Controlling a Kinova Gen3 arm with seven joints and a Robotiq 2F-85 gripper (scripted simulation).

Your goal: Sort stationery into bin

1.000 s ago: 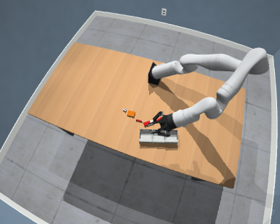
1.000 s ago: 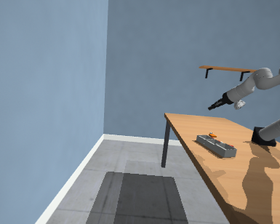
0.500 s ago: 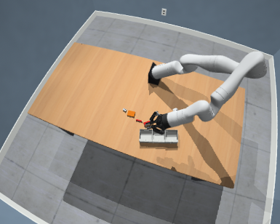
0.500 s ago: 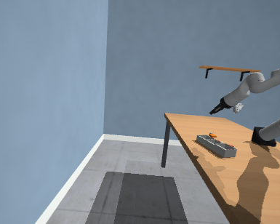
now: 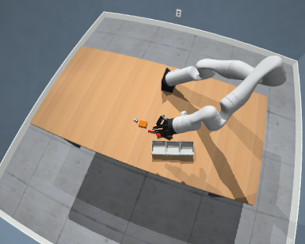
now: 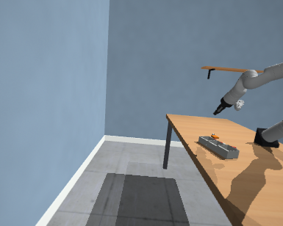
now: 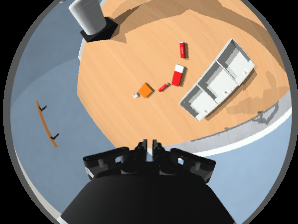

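My gripper [image 6: 216, 111] hangs high above the table with its fingers shut on nothing; the wrist view shows the closed fingertips. Far below lies a grey row of three bins [image 7: 217, 79], also in the overhead view [image 5: 173, 148]; I cannot read their marks. Left of the bins lie an orange block [image 7: 145, 88], a tiny white thing [image 7: 136, 95], a small red piece [image 7: 164, 87], a red and white thing [image 7: 177, 76] and another red thing [image 7: 182, 48]. In the overhead view my gripper [image 5: 158, 126] partly hides the red things; the orange block [image 5: 142, 123] shows beside it.
The arm's black base [image 5: 169, 81] stands at the table's far edge. A wooden wall shelf [image 6: 229, 69] hangs behind the arm. The bins stand near the table's front edge [image 6: 218, 147].
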